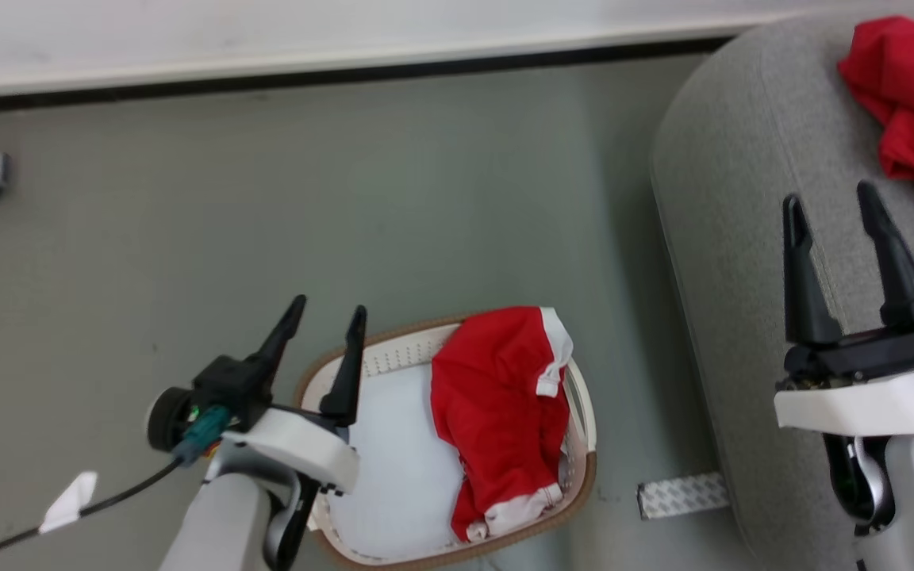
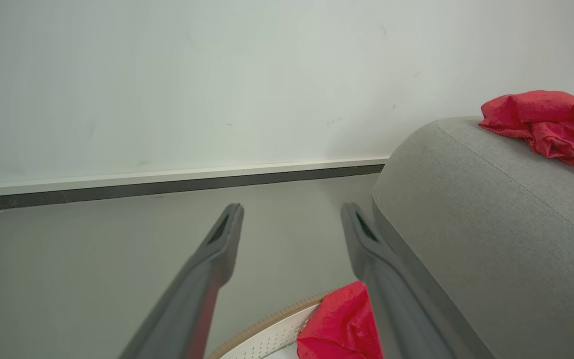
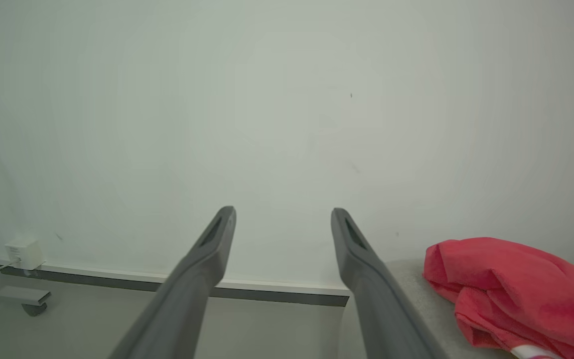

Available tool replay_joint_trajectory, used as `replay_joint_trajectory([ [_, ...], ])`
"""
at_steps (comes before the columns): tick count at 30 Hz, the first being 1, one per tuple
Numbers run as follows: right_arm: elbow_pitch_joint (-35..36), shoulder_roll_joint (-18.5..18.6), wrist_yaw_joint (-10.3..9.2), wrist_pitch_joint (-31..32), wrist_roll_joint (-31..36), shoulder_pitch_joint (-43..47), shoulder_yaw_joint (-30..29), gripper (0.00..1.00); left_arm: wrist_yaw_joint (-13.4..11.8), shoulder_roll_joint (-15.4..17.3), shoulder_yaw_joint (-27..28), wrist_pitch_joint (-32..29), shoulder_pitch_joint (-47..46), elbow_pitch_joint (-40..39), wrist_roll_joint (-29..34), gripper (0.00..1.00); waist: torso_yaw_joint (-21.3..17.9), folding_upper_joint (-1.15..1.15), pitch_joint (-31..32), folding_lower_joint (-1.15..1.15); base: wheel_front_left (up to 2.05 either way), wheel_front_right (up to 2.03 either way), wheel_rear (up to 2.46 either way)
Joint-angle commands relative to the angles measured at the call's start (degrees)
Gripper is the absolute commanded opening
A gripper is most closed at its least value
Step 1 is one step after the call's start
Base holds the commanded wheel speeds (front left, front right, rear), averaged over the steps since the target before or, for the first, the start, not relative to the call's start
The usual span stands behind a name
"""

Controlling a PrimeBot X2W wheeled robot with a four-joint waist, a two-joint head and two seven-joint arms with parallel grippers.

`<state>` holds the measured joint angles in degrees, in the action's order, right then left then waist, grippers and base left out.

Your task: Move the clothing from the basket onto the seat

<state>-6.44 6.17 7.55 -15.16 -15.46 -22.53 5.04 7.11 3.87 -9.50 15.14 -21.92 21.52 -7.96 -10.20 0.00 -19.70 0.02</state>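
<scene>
Clothing lies in the basket in the head view, with a second red piece on the seat; the left gripper hangs by the basket's left rim, the right gripper over the seat, both spread empty. Left wrist view: parted fingers above the basket's edge. Right wrist view: parted fingers beside the seat's piece.

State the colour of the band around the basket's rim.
Brown. The rim band tops the cream-white perforated walls of the basket. The head view shows it best.
</scene>
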Motion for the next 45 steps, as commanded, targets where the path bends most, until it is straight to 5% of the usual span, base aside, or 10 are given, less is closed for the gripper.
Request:
replay_joint_trajectory([
  [1,0.79,0.00,-0.13,0.02,0.61,-1.66,-0.70,1.00,0.34,0.79,-1.72,-0.18,-2.02,2.25,0.63,1.00,-2.42,0.00,-4.21,-0.02,0.00,0.00,0.00],
  [16,8.12,-2.24,-0.13,0.02,-1.40,-9.92,-4.88,1.00,0.28,3.87,-20.26,-5.92,-19.25,22.49,-5.07,1.00,-8.00,0.00,-18.60,-0.02,0.00,0.00,0.00],
  [28,13.75,-3.34,-0.13,0.02,-7.06,-14.71,-4.86,1.00,0.28,7.06,-29.71,-8.61,-29.67,37.53,-9.27,1.00,-14.13,0.00,-28.13,-0.02,0.00,0.00,0.00],
  [45,14.89,-3.34,-0.13,0.03,-9.45,-14.49,-3.27,1.00,0.35,10.14,-41.22,-20.05,-33.37,48.44,-10.46,0.99,-16.44,0.00,-33.24,-0.02,0.00,0.00,0.00],
])
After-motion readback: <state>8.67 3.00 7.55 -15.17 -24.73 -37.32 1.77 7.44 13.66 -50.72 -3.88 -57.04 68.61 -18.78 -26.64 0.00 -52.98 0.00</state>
